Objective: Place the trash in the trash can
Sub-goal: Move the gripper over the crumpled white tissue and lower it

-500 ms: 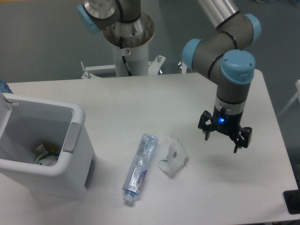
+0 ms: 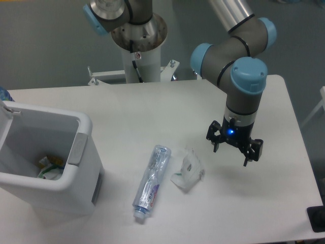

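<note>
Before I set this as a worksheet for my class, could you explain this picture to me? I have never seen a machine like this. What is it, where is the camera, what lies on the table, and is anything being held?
This is a jointed grey robot arm with blue caps, seen by one fixed camera looking down at a white table from the front. At the arm's tip is its end effector, two dark fingers spread open, hanging above the table and holding nothing. On the table lie a long clear plastic bottle with a bluish-purple label and, just to its right, a small crumpled clear-white plastic wrapper with a green edge. At the left stands a big white rectangular plastic bin, open on top, with some rubbish already inside. The job is to put the bottle and the wrapper in that bin; both are still out on the table.
</note>
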`<state>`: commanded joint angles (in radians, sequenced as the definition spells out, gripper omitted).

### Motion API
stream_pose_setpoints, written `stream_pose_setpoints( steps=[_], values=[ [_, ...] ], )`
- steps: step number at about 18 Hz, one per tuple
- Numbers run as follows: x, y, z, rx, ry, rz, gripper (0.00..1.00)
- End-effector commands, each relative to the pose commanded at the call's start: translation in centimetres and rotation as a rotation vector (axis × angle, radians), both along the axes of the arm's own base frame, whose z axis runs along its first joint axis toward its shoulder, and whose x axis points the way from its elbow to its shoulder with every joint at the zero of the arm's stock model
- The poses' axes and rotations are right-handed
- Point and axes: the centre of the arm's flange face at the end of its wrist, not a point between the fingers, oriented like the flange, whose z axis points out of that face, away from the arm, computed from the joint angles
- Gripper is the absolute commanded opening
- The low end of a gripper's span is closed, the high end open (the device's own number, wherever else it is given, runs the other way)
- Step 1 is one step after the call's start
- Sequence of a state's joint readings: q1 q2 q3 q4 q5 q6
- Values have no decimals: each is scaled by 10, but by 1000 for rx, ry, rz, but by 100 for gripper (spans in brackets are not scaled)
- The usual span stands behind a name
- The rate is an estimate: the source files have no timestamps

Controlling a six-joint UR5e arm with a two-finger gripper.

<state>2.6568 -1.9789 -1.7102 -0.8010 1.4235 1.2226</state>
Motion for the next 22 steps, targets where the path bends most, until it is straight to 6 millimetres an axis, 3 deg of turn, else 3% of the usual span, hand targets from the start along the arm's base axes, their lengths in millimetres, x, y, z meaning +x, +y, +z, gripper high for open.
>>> stream_pose_setpoints(
  steps=[4, 7, 10, 12, 14, 17, 18, 19, 21, 22],
  values=[
    [9, 1, -17, -17, -29, -10, 100],
    [29, 13, -23, -26, -42, -39, 100],
    [49, 4, -25, -36, -58, -48, 100],
    [64, 0, -36, -50, -86, -53, 100],
    [78, 9, -44, -61, -99, -78, 100],
    [76, 22, -53, -64, -114, -52, 100],
    [75, 27, -53, -61, -113, -30, 96],
    [72, 30, -49, -54, -110, -10, 82],
    [71, 36, -43, -45, -105, 12, 41],
    [71, 36, -43, -47, -102, 5, 7]
  ],
)
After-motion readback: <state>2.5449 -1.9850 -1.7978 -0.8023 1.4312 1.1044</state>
